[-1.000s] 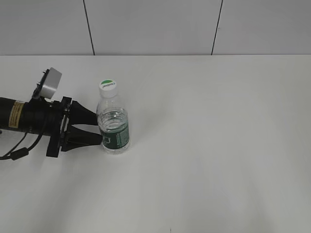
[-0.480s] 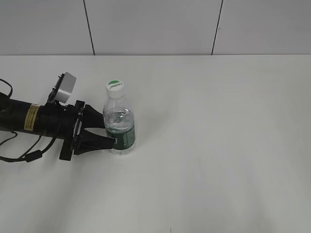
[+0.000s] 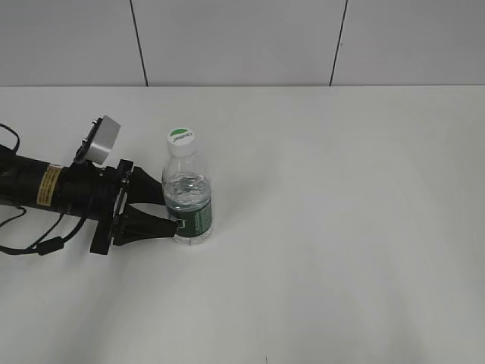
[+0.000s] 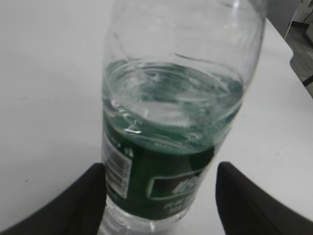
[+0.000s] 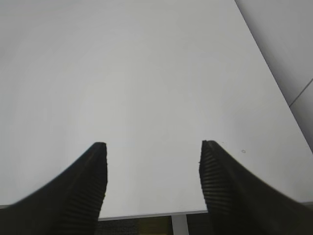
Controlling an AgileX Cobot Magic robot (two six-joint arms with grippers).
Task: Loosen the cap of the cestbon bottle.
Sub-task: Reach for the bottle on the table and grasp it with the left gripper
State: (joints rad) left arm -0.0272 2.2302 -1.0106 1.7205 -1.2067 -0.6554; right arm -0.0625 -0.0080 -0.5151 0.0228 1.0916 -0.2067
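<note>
The cestbon bottle (image 3: 189,208) stands upright on the white table, clear with a dark green label band and water inside. Its white cap (image 3: 180,139) with a green mark is on top. My left gripper (image 3: 168,213) reaches in from the left at label height, open, with a black finger on each side of the bottle. In the left wrist view the bottle (image 4: 171,98) fills the frame between the fingers of the left gripper (image 4: 161,169); the left finger touches it and the right finger stands a little off. The cap is out of that view. My right gripper (image 5: 152,147) is open and empty.
The white table (image 3: 341,227) stretches to the right and front of the bottle. A grey panelled wall (image 3: 242,42) runs behind it. The right wrist view shows bare tabletop (image 5: 146,73) and the table's edge low in the frame.
My left arm has moved to the right, and the bottle has shifted a little to the right with it. The fingers now sit further around the bottle.
</note>
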